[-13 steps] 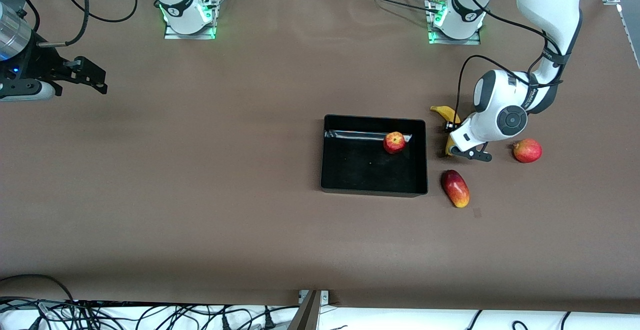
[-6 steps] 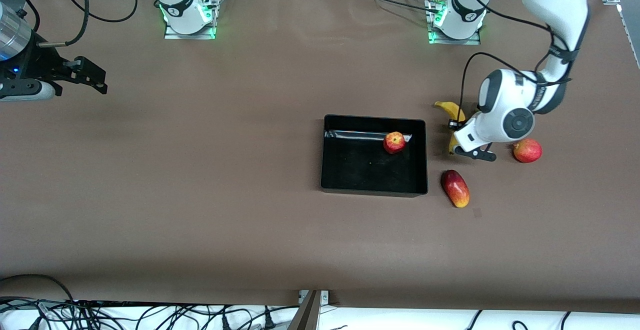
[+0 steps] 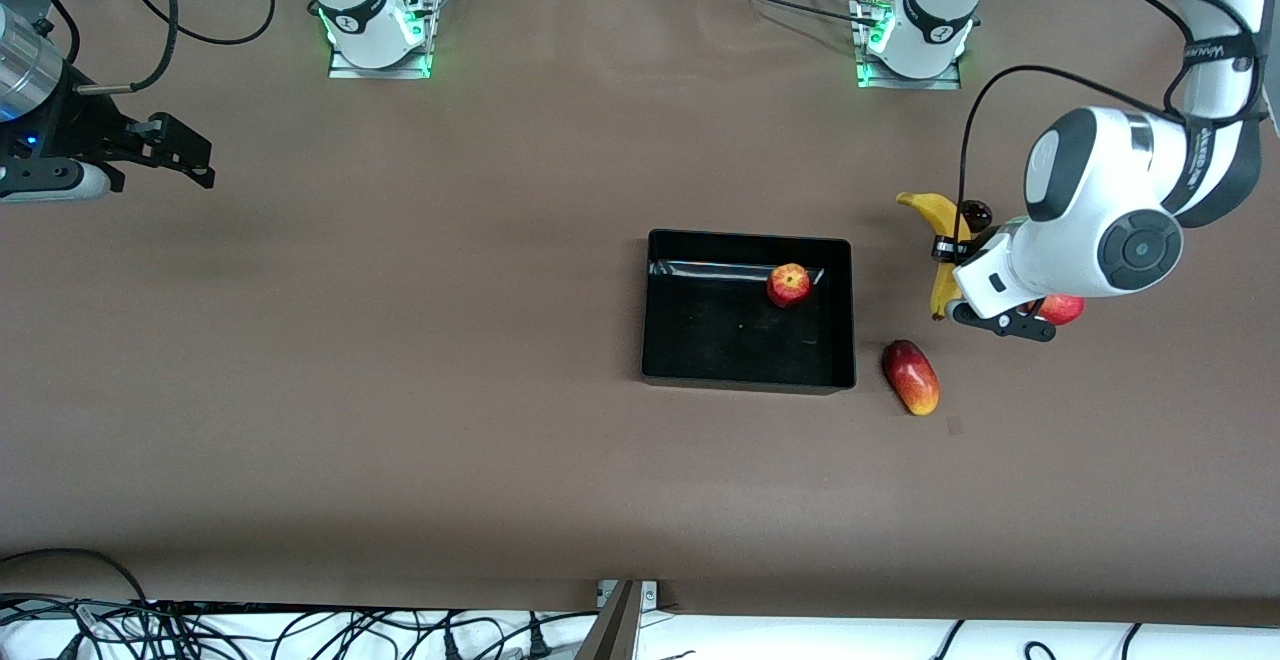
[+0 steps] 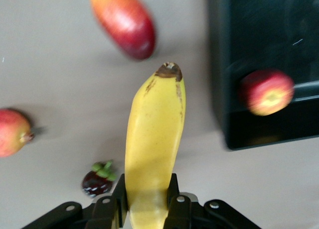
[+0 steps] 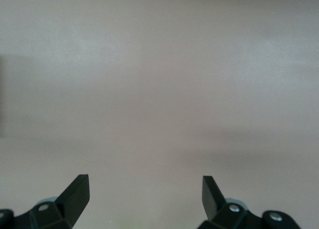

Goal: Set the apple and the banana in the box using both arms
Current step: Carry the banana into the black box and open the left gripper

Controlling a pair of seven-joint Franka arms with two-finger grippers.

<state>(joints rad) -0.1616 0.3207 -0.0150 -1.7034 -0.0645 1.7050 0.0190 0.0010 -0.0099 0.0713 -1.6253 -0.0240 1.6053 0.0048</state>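
Front view: you are seeing the left gripper (image 3: 948, 252) holding the banana (image 3: 940, 245) in the air, over the table (image 3: 400, 340) between the box (image 3: 748, 372) and the red-orange round fruit (image 3: 1062, 310), toward the left arm's end of the table. The apple (image 3: 789, 284) is lying in the box, against the wall farthest from the front camera, in the corner toward the left arm's end. The oblong red-yellow fruit (image 3: 911, 377) is lying on the table just beside the box's nearest corner at that same end. A small dark fruit (image 3: 976, 212) is showing beside the banana's upper end. The right gripper (image 3: 185, 155) is waiting over the table at the right arm's end, well apart from the box.

Left wrist view: you are looking along the banana (image 4: 152, 144), which the two fingers (image 4: 119, 196) are clamping near its middle; its dark tip is pointing away from the gripper. Below it the apple (image 4: 266, 92) is resting in the box (image 4: 224, 64), while the oblong fruit (image 4: 124, 21), the round fruit (image 4: 12, 132) and the small dark fruit with green leaves (image 4: 98, 179) are lying on the table.

Right wrist view: you are seeing the right gripper (image 5: 145, 194) with its fingers spread wide, holding nothing, over bare table (image 5: 159, 79).
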